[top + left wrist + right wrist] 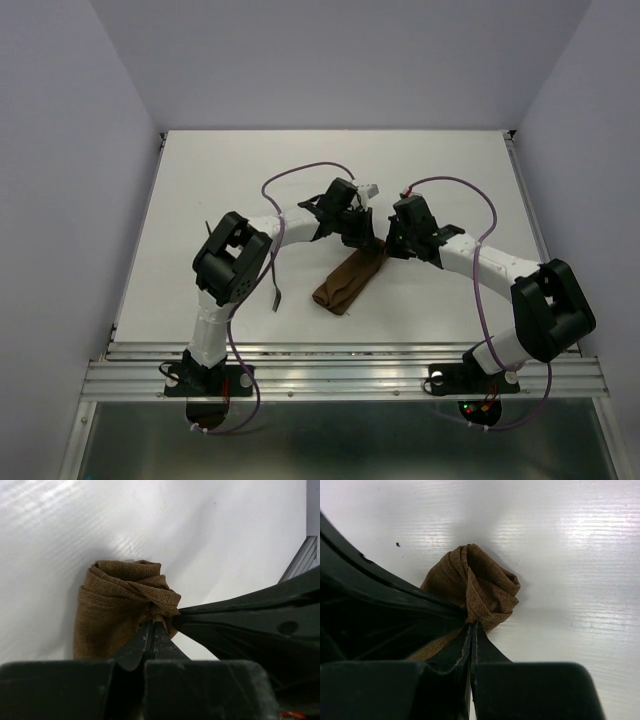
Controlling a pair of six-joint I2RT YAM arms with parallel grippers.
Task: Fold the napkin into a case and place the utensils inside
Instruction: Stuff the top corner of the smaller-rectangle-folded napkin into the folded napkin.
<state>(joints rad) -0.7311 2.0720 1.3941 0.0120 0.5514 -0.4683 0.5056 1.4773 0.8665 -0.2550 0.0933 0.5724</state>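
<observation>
Now the left gripper [152, 626] and the right gripper [471, 626] meet at the far end of the napkin [348, 283], a narrow rolled bundle lying mid-table. Both have their jaws clamped on the cloth. One thin utensil [277, 293] lies apart, to its left.

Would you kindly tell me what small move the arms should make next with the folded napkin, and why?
Probably open the left gripper and let go of the napkin, leaving the right gripper holding it. Both are shut on its bunched far end, while a utensil lies outside on the table, on the left arm's side.
</observation>
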